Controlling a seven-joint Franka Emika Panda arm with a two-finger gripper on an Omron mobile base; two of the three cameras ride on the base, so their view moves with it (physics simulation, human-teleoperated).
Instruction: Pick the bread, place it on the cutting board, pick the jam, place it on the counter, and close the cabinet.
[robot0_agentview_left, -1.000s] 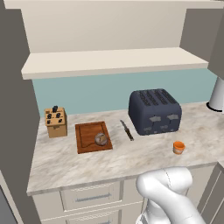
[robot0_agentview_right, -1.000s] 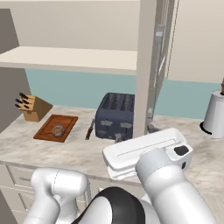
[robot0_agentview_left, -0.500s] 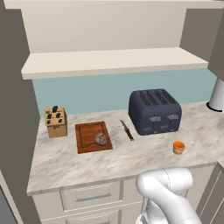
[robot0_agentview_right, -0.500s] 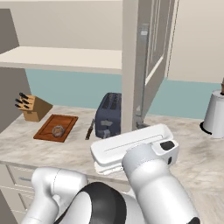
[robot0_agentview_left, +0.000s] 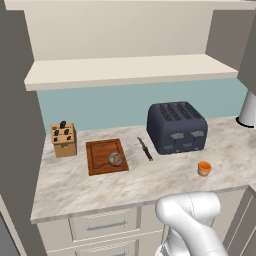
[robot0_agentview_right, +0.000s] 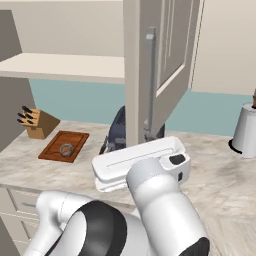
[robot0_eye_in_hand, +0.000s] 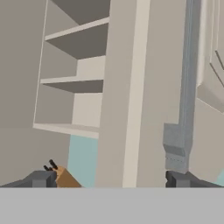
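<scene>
Standing half-swung, cabinet (robot0_agentview_right: 160, 65) door blocks toaster (robot0_agentview_left: 176, 127) in right view; gripper (robot0_eye_in_hand: 111, 179) jaws wide apart w/ the door's edge between; one bread (robot0_agentview_left: 115, 159) on cutting board (robot0_agentview_left: 102, 160), one jam (robot0_agentview_left: 204, 168) on counter (robot0_agentview_left: 100, 187), one knife block (robot0_agentview_left: 63, 140).

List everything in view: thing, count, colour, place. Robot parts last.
bread: 1, dark brown, on the cutting board.
cutting board: 1, reddish-brown, on the counter, right of the knife block.
jam: 1, orange, on the counter in front of the toaster, toward its right end.
counter: 1, beige marbled, over cream drawers.
cabinet: 1, cream, above the counter; door swung open, silver bar handle.
knife block: 1, light wood, at the counter's left end by the wall.
knife: 1, dark, flat on the counter between board and toaster.
toaster: 1, dark blue-grey, against the wall.
drawers: cream, silver handles, under the counter.
gripper: 1, dark fingertips, open, at the edge of the cabinet door.
</scene>
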